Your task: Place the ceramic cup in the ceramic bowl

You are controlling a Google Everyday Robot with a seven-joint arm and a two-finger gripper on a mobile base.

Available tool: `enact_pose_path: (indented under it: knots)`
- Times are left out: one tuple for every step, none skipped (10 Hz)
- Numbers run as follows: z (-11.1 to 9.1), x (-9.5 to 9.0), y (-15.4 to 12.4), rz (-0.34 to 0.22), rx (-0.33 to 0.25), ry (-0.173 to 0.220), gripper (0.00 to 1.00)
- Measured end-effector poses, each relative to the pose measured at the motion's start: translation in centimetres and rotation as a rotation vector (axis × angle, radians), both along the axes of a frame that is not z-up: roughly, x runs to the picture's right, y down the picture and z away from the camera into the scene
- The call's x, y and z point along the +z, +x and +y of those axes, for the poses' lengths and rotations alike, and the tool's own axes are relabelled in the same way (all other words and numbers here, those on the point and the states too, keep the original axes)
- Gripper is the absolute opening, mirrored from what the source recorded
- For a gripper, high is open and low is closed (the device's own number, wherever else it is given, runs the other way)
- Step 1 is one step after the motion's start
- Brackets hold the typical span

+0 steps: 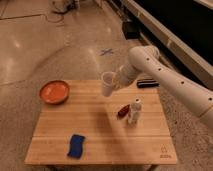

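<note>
Holding cup (pixel 107 83) upright above worktop's (pixel 100 131) far edge, end effector (pixel 115 80) clenched on its side wall, well apart from bowl (pixel 54 92). Probably light, stiff, glazed-slick and chippable; best kept pinched mid-wall and set down softly.

The end effector (pixel 114 84), above the far middle of the surface (pixel 100 135), sits mostly hidden behind the ceramic cup (pixel 106 82) it grips. The arm (pixel 165 75) is cut off at the right edge. A dark-red item (pixel 122 111) beside the bottle (pixel 134 111) is too blurred to name.
</note>
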State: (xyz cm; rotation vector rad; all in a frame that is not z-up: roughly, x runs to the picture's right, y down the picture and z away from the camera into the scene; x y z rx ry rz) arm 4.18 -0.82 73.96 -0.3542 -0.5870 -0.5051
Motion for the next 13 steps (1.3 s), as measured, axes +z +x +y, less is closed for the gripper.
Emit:
enact_pose_path:
  knots:
    - [0.4, -1.1, -0.5, -0.030, -0.010, -0.010, 0.00]
    - [0.5, -1.3, -0.5, -0.035, -0.012, -0.012, 0.00]
    - [0.5, -1.3, -0.7, -0.036, -0.013, -0.012, 0.00]
    - [0.5, -1.3, -0.8, -0.037, -0.014, -0.012, 0.00]
    - [0.5, -1.3, -0.8, -0.037, -0.014, -0.012, 0.00]
    - [0.5, -1.3, -0.7, -0.036, -0.013, -0.012, 0.00]
    - [0.5, -1.3, -0.6, -0.036, -0.012, -0.012, 0.00]
    - [0.5, -1.3, -0.6, -0.035, -0.012, -0.011, 0.00]
    - [0.4, -1.3, -0.7, -0.037, -0.012, -0.011, 0.00]
    - [0.3, -1.1, -1.5, -0.049, -0.017, -0.005, 0.00]
    - [0.1, -0.9, -3.4, -0.079, -0.028, 0.007, 0.00]
    - [-0.2, -0.6, -6.0, -0.118, -0.041, 0.021, 0.00]
    - [-0.6, -0.2, -7.8, -0.144, -0.048, 0.032, 0.00]
